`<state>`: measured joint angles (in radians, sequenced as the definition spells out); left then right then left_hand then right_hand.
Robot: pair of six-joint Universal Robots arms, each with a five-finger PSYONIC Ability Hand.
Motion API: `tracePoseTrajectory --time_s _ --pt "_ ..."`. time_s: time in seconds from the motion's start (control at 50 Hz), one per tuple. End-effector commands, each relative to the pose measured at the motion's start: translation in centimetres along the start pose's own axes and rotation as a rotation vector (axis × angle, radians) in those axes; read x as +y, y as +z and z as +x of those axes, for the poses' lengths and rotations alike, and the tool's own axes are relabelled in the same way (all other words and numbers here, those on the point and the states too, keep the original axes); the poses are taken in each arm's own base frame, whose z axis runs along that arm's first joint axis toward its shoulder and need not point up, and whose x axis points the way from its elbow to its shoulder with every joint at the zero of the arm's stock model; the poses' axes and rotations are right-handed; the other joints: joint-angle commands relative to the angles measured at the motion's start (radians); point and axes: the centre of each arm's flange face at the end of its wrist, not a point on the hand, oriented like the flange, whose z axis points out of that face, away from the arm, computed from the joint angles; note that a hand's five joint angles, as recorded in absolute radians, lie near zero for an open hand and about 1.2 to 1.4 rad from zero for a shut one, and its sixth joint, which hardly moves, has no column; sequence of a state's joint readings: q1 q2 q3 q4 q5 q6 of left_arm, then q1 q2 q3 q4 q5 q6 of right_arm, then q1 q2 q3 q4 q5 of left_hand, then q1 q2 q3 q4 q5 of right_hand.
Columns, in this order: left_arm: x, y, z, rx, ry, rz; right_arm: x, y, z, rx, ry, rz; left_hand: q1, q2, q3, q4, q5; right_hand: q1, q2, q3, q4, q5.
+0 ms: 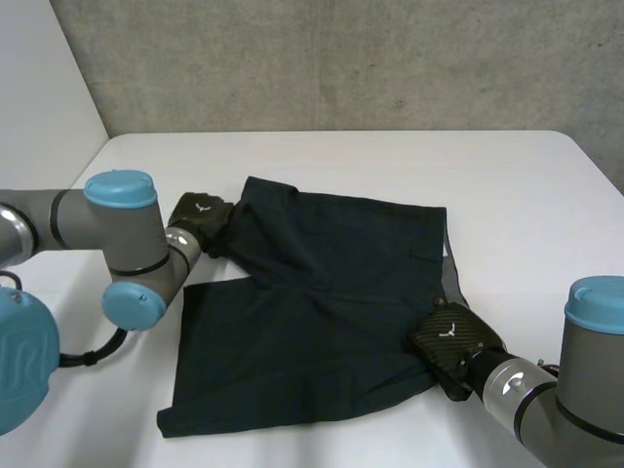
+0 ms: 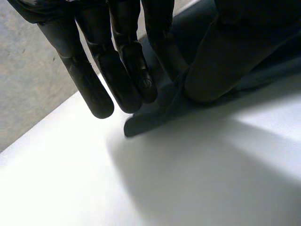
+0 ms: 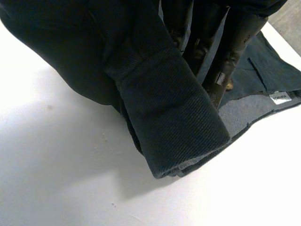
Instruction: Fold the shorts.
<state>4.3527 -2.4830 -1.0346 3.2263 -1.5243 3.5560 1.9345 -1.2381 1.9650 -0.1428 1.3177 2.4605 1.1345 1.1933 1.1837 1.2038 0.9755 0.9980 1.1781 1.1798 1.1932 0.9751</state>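
Observation:
Dark navy shorts (image 1: 322,312) lie spread on the white table (image 1: 390,161), the far leg partly lifted and creased. My left hand (image 1: 200,216) is at the shorts' far left corner. In the left wrist view its fingers (image 2: 117,70) reach down and a fold of the cloth (image 2: 150,117) is pinched between a finger and the thumb (image 2: 216,61). My right hand (image 1: 453,339) sits at the near right corner. In the right wrist view a thick hemmed edge of the shorts (image 3: 160,99) wraps over the hand, with the fingers (image 3: 235,42) curled behind it.
A grey concrete wall (image 1: 341,58) runs behind the table. Bare white tabletop lies to the far right (image 1: 526,195) and in front of the shorts. A white label (image 3: 281,97) shows inside the waistband near my right hand.

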Motion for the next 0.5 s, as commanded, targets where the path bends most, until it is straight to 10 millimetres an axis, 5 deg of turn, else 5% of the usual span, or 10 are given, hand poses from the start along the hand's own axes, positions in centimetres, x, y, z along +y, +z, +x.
tracePoseTrajectory --time_s 0.02,0.1,0.26,0.5 --pt "-0.6 -3.3 0.7 -0.036 0.076 -0.056 0.0 0.0 0.0 0.000 0.000 0.000 0.262 0.203 0.213 0.192 0.246 0.398 0.218 0.216 0.203 0.247" --pt "-0.9 -3.8 0.7 -0.051 0.081 -0.064 0.0 0.0 0.0 -0.001 -0.001 0.000 0.180 0.122 0.131 0.111 0.165 0.398 0.218 0.216 0.203 0.247" --pt "-0.8 -4.0 0.6 -0.095 0.079 -0.084 0.0 -0.1 -0.1 -0.002 0.000 -0.003 -0.577 -0.636 -0.626 -0.646 -0.592 0.398 0.218 0.216 0.203 0.247" --pt "-1.6 -2.8 0.2 -0.016 0.063 -0.010 0.1 -0.1 -0.1 -0.004 0.000 -0.003 -0.575 -0.633 -0.624 -0.644 -0.590 0.398 0.218 0.216 0.203 0.247"
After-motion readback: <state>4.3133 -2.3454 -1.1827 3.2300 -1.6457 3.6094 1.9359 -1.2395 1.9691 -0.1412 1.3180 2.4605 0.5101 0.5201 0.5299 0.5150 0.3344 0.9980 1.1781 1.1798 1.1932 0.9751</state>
